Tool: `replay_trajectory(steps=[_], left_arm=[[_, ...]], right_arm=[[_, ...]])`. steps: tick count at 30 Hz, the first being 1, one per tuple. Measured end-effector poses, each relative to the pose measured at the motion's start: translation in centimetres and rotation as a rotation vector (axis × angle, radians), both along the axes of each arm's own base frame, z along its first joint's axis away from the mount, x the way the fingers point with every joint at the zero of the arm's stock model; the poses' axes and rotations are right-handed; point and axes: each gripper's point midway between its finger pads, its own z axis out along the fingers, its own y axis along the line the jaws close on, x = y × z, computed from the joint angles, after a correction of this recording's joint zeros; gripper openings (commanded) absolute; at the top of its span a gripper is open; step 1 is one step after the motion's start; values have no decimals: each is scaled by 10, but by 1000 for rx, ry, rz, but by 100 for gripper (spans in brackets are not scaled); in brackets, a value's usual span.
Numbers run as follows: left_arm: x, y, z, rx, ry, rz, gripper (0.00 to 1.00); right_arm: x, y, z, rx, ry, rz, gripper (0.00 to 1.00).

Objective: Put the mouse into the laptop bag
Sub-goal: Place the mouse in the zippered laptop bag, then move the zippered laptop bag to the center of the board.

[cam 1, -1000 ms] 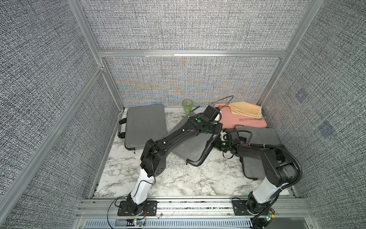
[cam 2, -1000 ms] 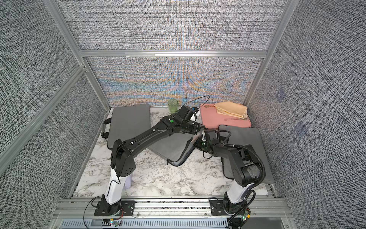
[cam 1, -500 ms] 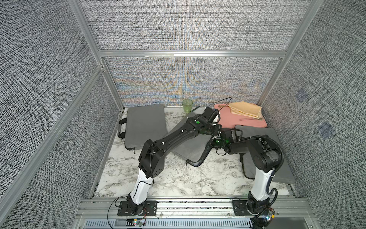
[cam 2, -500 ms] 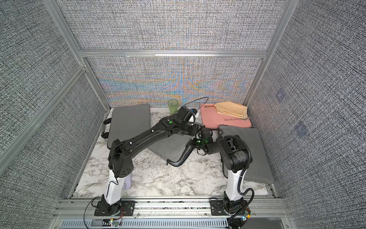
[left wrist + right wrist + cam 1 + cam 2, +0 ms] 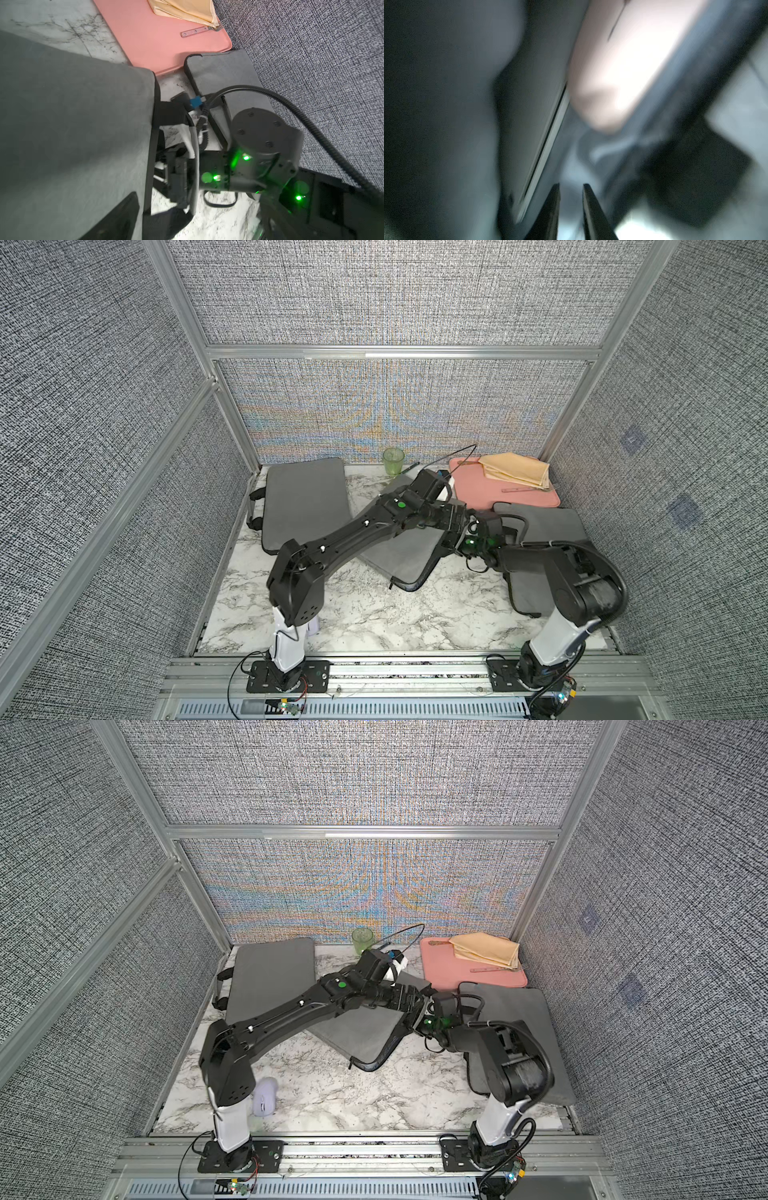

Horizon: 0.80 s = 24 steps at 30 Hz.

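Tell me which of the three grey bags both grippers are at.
The middle bag, askew: left gripper and right gripper meet at its right edge; left bag and right bag sit by the side walls.

Bright, even, sharp in both top views; moiré on back wall (image 5: pixel 395 414). Dim, smeared at right wrist, crisp only on right end effector (image 5: pixel 571 186).

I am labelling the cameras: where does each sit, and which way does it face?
Top views: high at the front, looking down on the table; left arm and right arm show.
Left wrist: on the left arm, facing the laptop bag, pink mat and right arm.
Right wrist: on the right arm, blurred close-up; right gripper shows.
Shared: pink mat, top and left wrist.
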Motion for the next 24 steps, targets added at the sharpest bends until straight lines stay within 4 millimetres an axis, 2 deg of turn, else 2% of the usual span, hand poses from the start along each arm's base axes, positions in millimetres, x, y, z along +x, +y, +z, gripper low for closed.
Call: replay_trajectory(steps=[3,6,9,12,14,16,18,21,24], left_arm=[[-17,37,9,-24,-60,53,89],[-35,88,0,-38,-123,149,90],[-48,137,-30,-48,-164,278,91],[-55,175,-63,-20,-164,390,91],[-57,188,-78,-23,-156,444,91],[-59,194,-96,-12,-125,471,89],[-60,195,-109,-7,-97,489,89],[-60,189,-118,-33,-50,497,88],[-62,182,-124,-56,16,510,87]], right_arm=[[-29,-17,18,-45,-28,-42,30],[-60,-36,33,-93,-59,-76,33],[-88,-52,49,-141,-88,-111,40],[-113,-60,71,-164,-149,-130,49],[-129,-62,79,-171,-168,-123,51],[-139,-63,77,-182,-156,-113,51],[-147,-68,58,-218,-98,-118,50],[-157,-79,21,-290,22,-140,43],[-163,-89,-4,-366,131,-161,39]])
